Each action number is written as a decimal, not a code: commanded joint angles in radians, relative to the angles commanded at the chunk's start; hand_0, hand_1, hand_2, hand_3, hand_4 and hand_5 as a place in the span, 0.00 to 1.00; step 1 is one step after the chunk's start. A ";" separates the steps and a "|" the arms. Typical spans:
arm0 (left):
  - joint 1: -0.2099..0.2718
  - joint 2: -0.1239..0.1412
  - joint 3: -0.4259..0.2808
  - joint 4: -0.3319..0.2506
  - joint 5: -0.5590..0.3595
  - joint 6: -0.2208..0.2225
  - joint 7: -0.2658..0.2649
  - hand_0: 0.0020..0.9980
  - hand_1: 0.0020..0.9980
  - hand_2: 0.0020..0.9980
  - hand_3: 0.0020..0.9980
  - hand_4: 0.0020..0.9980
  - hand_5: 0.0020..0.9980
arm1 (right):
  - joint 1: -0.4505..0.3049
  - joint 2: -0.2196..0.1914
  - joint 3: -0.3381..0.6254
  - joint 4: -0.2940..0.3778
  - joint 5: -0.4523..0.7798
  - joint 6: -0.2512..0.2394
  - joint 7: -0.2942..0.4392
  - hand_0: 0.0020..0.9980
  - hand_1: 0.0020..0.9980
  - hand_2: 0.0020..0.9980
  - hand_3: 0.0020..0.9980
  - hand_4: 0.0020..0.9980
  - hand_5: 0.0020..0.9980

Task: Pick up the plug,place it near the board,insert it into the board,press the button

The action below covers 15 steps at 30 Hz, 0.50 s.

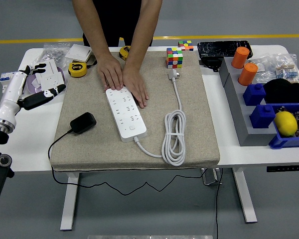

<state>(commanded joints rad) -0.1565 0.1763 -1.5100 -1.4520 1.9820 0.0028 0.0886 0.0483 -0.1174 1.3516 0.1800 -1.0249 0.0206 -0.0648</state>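
Observation:
A black plug [82, 122] with a thin black cord lies on the beige mat [199, 129], at its left side. The white power board [125, 114] lies lengthwise mid-mat, its button [132, 128] near the close end. Its own white cable [173, 137] is coiled to the right and ends in a white plug [173, 74]. A person at the far side rests both hands [122, 77] flat on the board's far end. My left hand [42, 92] hovers over the table's left edge, left of the mat, fingers spread and empty, well apart from the black plug.
Two Rubik's cubes [175, 57] stand at the mat's far edge. Two yellow tape measures [77, 69] and white parts lie at the far left. A grey rack [239, 107] with orange cylinders [240, 57], blue blocks and a blue bin with a yellow lemon [285, 123] fills the right.

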 joint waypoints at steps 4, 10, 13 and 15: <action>-0.012 0.004 0.035 0.004 0.045 -0.013 0.018 0.96 0.96 0.90 0.86 1.00 0.38 | -0.002 0.002 0.000 0.000 -0.001 0.000 -0.001 0.81 0.72 0.72 0.69 1.00 0.78; -0.032 0.018 0.123 0.022 0.067 -0.051 0.046 0.98 1.00 0.94 0.89 1.00 0.35 | -0.004 0.002 -0.003 0.000 0.000 0.000 -0.002 0.80 0.72 0.72 0.69 1.00 0.78; -0.047 0.026 0.187 0.054 0.044 -0.054 0.049 0.99 1.00 0.95 0.89 1.00 0.37 | -0.002 0.000 -0.004 0.000 -0.001 0.000 -0.002 0.80 0.72 0.72 0.69 1.00 0.78; -0.059 0.025 0.224 0.080 0.027 -0.051 0.047 0.99 1.00 0.95 0.89 1.00 0.37 | -0.001 0.000 -0.008 0.000 0.002 0.000 -0.001 0.80 0.72 0.72 0.69 1.00 0.78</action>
<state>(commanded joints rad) -0.2153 0.2016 -1.2858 -1.3717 2.0095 -0.0480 0.1359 0.0469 -0.1176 1.3433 0.1800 -1.0231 0.0210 -0.0656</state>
